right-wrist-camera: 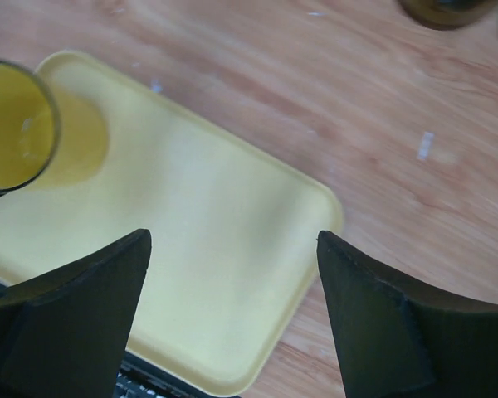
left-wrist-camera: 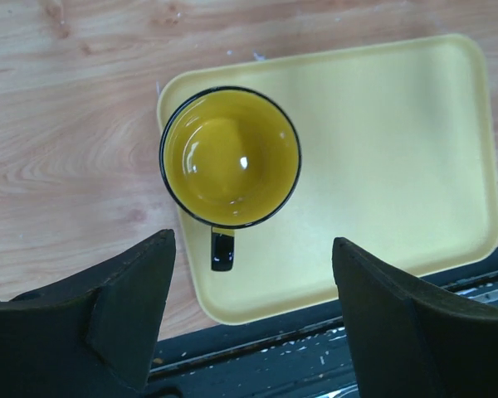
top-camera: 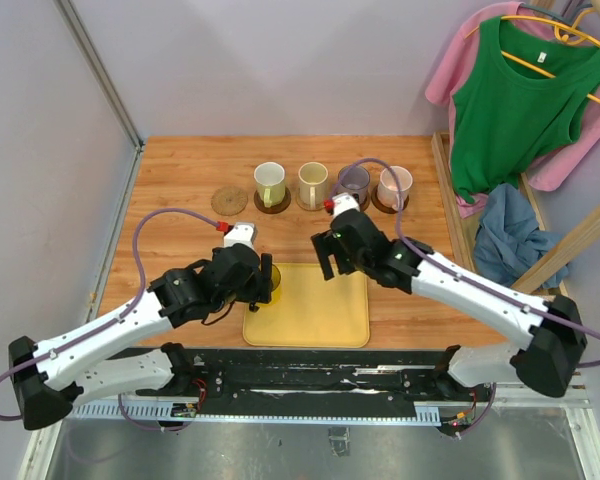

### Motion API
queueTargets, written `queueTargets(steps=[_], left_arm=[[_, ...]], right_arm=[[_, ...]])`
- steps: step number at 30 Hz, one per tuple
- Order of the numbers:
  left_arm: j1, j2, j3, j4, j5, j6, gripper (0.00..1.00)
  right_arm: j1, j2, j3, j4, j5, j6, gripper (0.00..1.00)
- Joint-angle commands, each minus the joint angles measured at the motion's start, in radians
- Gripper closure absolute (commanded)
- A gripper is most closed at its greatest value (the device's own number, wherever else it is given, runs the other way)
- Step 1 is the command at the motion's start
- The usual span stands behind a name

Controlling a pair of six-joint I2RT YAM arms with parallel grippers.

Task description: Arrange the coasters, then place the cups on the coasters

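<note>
Yellow mug on the tray, largely covered from above by the left arm.

In the top view only a sliver of that mug was seen. In the right wrist view it was cut off at the left edge. The left gripper was held above it, fingers spread wide and nothing gripped. The right gripper was held well above the tray, likewise spread and empty. Only the top view showed four other mugs set on coasters at the far side, and one bare coaster to their left.
</note>
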Motion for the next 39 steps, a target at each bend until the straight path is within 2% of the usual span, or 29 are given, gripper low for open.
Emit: queueTargets(steps=[1, 7, 11, 14, 39], left_arm=[[0.001, 0.043, 0.025, -0.055, -0.037, -0.031, 0.20], [0.001, 0.113, 0.034, -0.106, -0.023, -0.083, 0.20], [0.001, 0.159, 0.012, -0.113, -0.009, -0.126, 0.23], [0.001, 0.168, -0.030, -0.073, -0.003, -0.145, 0.30], [0.002, 0.259, -0.206, 0.174, 0.008, -0.134, 0.42]], right_arm=[[-0.093, -0.123, -0.074, -0.091, 0.223, 0.053, 0.16], [-0.220, -0.254, -0.167, -0.041, 0.245, 0.025, 0.13], [-0.243, -0.290, -0.211, 0.017, 0.206, 0.009, 0.13], [-0.245, -0.280, -0.224, 0.040, 0.193, 0.006, 0.13], [-0.246, -0.183, -0.215, 0.068, 0.127, 0.024, 0.13]])
